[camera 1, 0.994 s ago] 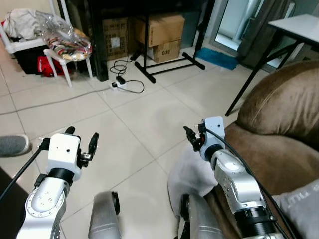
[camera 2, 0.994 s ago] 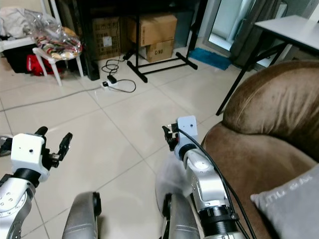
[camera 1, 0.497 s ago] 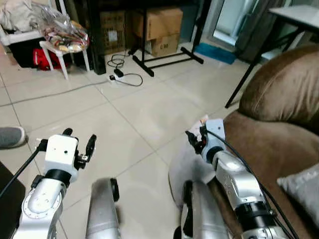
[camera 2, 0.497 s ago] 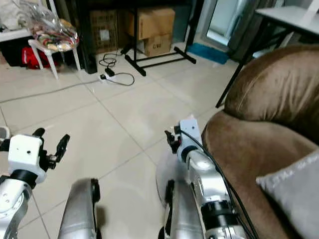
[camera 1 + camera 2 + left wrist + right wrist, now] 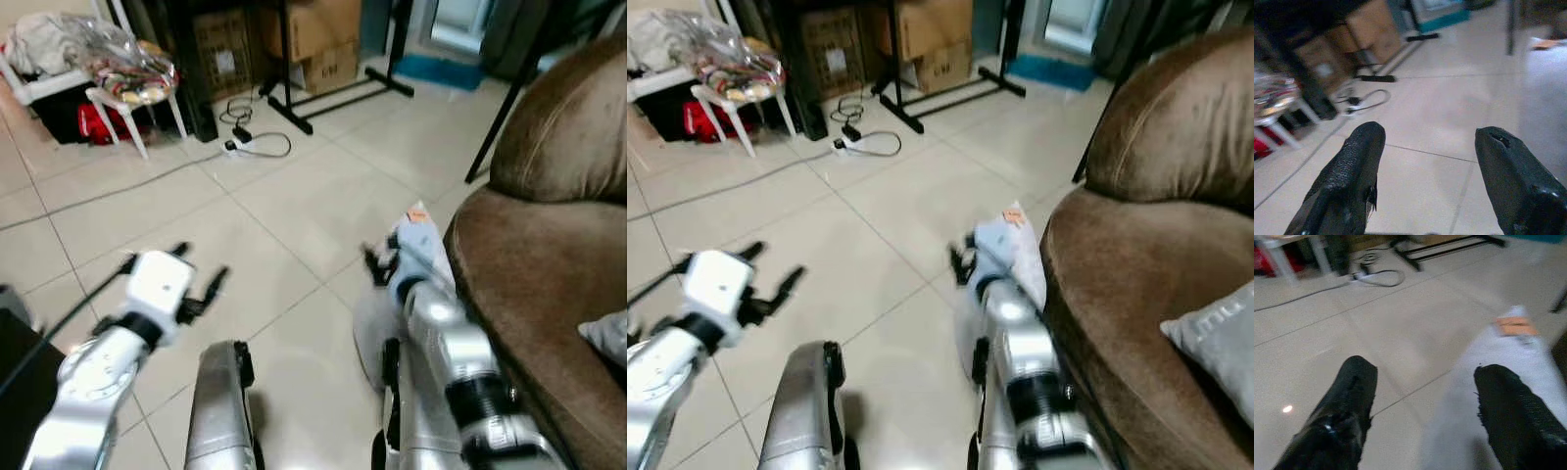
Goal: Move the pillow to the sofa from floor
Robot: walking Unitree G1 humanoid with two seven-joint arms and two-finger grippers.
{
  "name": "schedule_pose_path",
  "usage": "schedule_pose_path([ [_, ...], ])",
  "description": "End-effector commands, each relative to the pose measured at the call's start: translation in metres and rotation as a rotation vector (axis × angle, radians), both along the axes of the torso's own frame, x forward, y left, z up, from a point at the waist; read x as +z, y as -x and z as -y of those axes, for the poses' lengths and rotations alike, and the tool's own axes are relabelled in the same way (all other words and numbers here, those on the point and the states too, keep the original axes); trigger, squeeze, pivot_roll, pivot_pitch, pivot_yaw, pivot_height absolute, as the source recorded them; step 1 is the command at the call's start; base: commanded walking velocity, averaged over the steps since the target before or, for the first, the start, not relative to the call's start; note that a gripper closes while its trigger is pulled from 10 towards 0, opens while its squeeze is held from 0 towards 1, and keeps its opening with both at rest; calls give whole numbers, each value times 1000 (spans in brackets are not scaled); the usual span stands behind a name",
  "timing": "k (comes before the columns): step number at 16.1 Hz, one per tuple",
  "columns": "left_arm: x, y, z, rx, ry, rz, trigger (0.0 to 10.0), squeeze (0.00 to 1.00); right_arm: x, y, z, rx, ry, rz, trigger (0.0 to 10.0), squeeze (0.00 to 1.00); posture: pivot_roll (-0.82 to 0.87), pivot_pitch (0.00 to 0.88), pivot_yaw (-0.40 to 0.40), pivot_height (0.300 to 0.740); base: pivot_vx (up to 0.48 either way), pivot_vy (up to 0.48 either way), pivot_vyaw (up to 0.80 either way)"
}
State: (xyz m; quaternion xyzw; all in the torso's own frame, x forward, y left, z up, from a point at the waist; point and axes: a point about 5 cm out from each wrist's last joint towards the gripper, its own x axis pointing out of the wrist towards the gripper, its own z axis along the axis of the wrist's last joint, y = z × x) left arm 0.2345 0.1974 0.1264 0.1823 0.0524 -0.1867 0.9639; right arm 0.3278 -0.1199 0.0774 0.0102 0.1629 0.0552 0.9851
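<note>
A pale grey pillow (image 5: 425,238) with an orange tag lies on the tiled floor, leaning against the front of the brown sofa (image 5: 534,259). My right gripper (image 5: 378,264) is open, low over the floor at the pillow's near edge. In the right wrist view the pillow (image 5: 1513,352) lies beside and partly under one finger (image 5: 1508,401), with nothing held. My left gripper (image 5: 201,266) is open over bare tiles to the left, and the pillow (image 5: 1547,93) appears at the edge of its wrist view. The head views are blurred.
A second grey cushion (image 5: 1215,333) rests on the sofa seat. Cardboard boxes (image 5: 328,29), a black stand (image 5: 333,90), a power strip with cable (image 5: 250,142) and a loaded white chair (image 5: 127,78) stand at the back. A table leg (image 5: 502,108) slants beside the sofa.
The whole picture has shifted and blurred, so the camera has moved. More of the pillow shows by my right gripper. My left gripper sits further right. Both grippers remain open.
</note>
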Motion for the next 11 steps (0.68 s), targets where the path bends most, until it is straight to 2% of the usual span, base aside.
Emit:
schedule_pose_path([
  [1, 0, 1, 7, -74, -19, -25, 10000, 0, 2, -7, 9, -64, 25, 15, 10000, 1000, -41, 105, 66, 460, 0, 0, 0],
  [3, 2, 4, 13, -138, -19, -38, 10000, 0, 4, -16, 14, -101, 49, 22, 10000, 1000, -45, 128, 63, 460, 0, 0, 0],
  [5, 3, 16, 17, -223, 35, -93, 10000, 0, 2, -24, 21, -134, 115, -7, 10000, 1000, -45, 179, 32, 460, 0, 0, 0],
  [7, 2, 30, 19, -266, 65, -144, 10000, 0, -8, -23, 29, -145, 203, -72, 10000, 1000, -35, 203, 2, 460, 0, 0, 0],
  [8, 1, 35, 20, -275, 74, -162, 10000, 0, -13, -22, 32, -155, 227, -101, 10000, 616, -32, 212, -5, 460, 0, 0, 0],
  [9, 0, 41, 20, -290, 84, -190, 10000, 0, -20, -20, 37, -170, 248, -141, 10000, 0, -28, 225, -16, 460, 0, 0, 0],
  [11, 0, 54, 19, -299, 85, -227, 10000, 0, -36, -12, 46, -197, 320, -226, 10000, 0, -12, 245, -35, 460, 0, 0, 0],
])
